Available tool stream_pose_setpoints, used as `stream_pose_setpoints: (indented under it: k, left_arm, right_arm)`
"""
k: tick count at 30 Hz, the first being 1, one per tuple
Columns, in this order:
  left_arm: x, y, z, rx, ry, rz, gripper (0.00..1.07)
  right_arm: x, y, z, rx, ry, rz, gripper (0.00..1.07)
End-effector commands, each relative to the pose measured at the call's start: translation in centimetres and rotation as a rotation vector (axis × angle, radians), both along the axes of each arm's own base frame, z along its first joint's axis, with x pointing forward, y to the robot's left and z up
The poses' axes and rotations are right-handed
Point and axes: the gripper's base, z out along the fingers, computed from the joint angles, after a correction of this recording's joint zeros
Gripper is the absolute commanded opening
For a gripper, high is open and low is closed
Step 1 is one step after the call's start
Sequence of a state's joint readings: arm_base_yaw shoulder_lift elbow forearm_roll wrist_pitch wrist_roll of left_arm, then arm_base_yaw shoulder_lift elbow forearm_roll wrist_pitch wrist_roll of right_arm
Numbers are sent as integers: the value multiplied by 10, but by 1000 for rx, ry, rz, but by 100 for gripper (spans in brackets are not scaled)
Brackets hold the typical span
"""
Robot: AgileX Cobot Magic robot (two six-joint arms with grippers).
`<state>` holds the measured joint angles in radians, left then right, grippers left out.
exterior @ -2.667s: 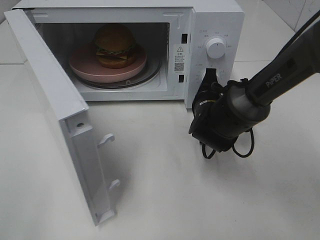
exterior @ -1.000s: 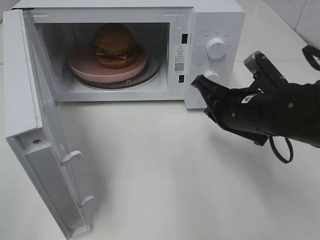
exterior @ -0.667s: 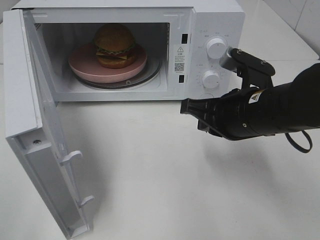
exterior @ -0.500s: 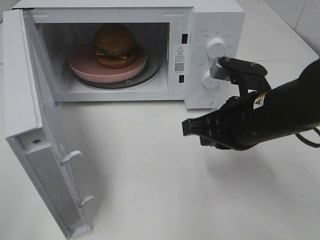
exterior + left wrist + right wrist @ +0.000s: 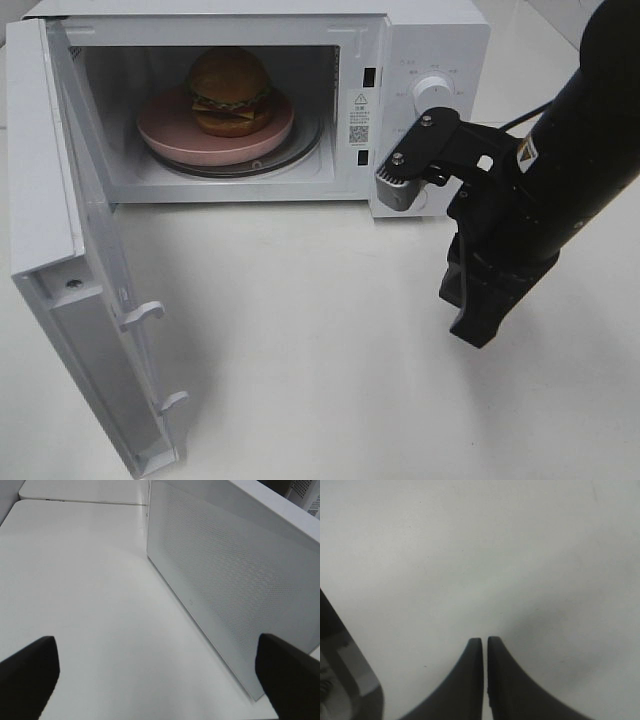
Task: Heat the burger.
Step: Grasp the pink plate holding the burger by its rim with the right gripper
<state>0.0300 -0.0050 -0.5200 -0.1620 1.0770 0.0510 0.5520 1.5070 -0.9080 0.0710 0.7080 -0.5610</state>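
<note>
Fingers of your right gripper were pressed together, empty, pointing at the tabletop lower right. With the burger inside at upper left, you needed to swing the door shut squarely.

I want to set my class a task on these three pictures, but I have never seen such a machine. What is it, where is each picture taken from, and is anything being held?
This is a robot with two arms, each ending in a two-fingered gripper. The large picture comes from a camera mounted high above a white table. It shows a white microwave with its door swung open; inside, the burger sits on a pink plate. The dark arm in front is the right one. The other two pictures come from cameras on the wrists. The right gripper points down at bare table, its fingers shut on nothing. The left gripper is wide open, empty, facing the outer face of the door.
</note>
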Motion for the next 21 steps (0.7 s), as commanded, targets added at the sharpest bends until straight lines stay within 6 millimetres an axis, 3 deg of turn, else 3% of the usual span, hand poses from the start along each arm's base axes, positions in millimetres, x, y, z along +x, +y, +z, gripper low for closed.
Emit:
stream_pose_setpoints:
  k: [1,3,4,6,7,9,16,18,19,20,21]
  left_arm:
    - [-2,0,0,0,-20,4,100]
    - [-2,0,0,0,-20,4,100]
    - [-2,0,0,0,-20,4,100]
    - [-2,0,0,0,-20,4,100]
    - [-2,0,0,0,-20,4,100]
    - [-2,0,0,0,-20,4,100]
    - [-2,0,0,0,-20,4,100]
    - [-2,0,0,0,-20,4,100]
    - [-2,0,0,0,-20,4,100]
    - [-2,0,0,0,-20,4,100]
    - [-2,0,0,0,-20,4,100]
  right_arm:
    - [3,-1,10,-47,-61,187,6]
    - [10,0,19,-106,-147,392,6]
    - [10,0,19,-106,-147,392,6]
    - [18,1,27,-172,-245,591,7]
    - [18,1,27,-172,-245,591,7]
    - [24,2,31,-240,-337,753,8]
    - [36,5,38,-302,-507,838,17]
    - [40,8,41,-303,-582,845,27]
    - [40,8,41,-303,-582,845,27]
    - [43,10,44,-302,-631,847,37]
    - [43,10,44,-302,-631,847,37]
